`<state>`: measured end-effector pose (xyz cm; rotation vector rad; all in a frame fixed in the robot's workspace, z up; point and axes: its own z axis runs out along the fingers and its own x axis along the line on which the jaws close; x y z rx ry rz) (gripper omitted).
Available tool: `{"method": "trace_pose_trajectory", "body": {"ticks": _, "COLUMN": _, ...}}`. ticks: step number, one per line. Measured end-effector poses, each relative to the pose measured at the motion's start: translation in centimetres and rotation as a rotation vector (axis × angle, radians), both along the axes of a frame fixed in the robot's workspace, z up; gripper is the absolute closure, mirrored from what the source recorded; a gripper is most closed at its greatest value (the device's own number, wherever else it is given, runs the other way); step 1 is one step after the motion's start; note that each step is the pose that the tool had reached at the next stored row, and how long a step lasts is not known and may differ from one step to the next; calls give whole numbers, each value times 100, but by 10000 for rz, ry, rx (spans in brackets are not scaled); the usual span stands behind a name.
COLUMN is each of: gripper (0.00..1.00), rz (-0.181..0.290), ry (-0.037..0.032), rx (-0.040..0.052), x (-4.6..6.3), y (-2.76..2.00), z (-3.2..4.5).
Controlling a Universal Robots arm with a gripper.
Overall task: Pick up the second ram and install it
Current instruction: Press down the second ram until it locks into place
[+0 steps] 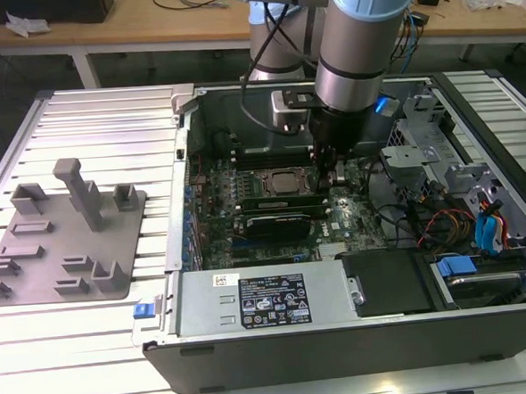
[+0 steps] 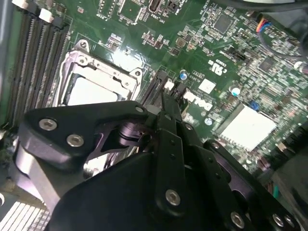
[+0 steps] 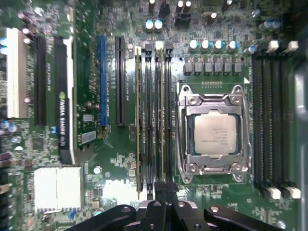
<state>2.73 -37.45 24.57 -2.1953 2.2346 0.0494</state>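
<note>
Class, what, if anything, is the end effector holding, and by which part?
It cannot be told: the end effector is at one end of the upright second ram, but the contact itself is hidden.

I see the second ram [image 3: 162, 115], a long thin green stick, standing on its edge in a slot just beside the CPU socket [image 3: 214, 134].

Gripper [image 1: 331, 177] down inside the open computer case [image 1: 281, 343], fingers close together over the memory slots [image 3: 154, 115]. Tight there: processor socket [image 3: 214, 132] just beside, graphics card [image 1: 278, 223] on the other side. Grey fixture plate [image 1: 64, 236] well apart, outside the case.
</note>
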Motion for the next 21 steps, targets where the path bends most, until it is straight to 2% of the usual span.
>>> {"method": "trace_pose_trajectory", "body": {"ticks": 2, "gripper": 92, "rz": 1, "ry": 0, "rx": 0, "x": 0, "y": 0, "z": 73}}
{"method": "trace_pose_trajectory", "body": {"ticks": 6, "gripper": 92, "rz": 2, "ry": 0, "rx": -1, "x": -32, "y": 0, "z": 86}}
{"method": "trace_pose_trajectory", "body": {"ticks": 10, "gripper": 92, "rz": 2, "ry": -8, "rx": -2, "x": -343, "y": 0, "z": 81}}
{"method": "trace_pose_trajectory", "body": {"ticks": 11, "gripper": 92, "rz": 1, "ry": -11, "rx": 2, "x": -500, "y": 1, "z": 76}}
{"method": "trace_pose_trajectory", "body": {"ticks": 13, "gripper": 92, "rz": 0, "ry": -11, "rx": 0, "x": -661, "y": 0, "z": 71}}
{"method": "trace_pose_trajectory", "body": {"ticks": 17, "gripper": 92, "rz": 1, "ry": -10, "rx": -2, "x": -834, "y": -1, "z": 26}}
{"method": "trace_pose_trajectory", "body": {"ticks": 19, "gripper": 92, "rz": 1, "ry": -10, "rx": 2, "x": -835, "y": 0, "z": 25}}
{"method": "trace_pose_trajectory", "body": {"ticks": 20, "gripper": 92, "rz": 1, "ry": -10, "rx": 2, "x": -843, "y": 0, "z": -35}}
{"method": "trace_pose_trajectory", "body": {"ticks": 21, "gripper": 92, "rz": 0, "ry": -10, "rx": 2, "x": -847, "y": 0, "z": -56}}
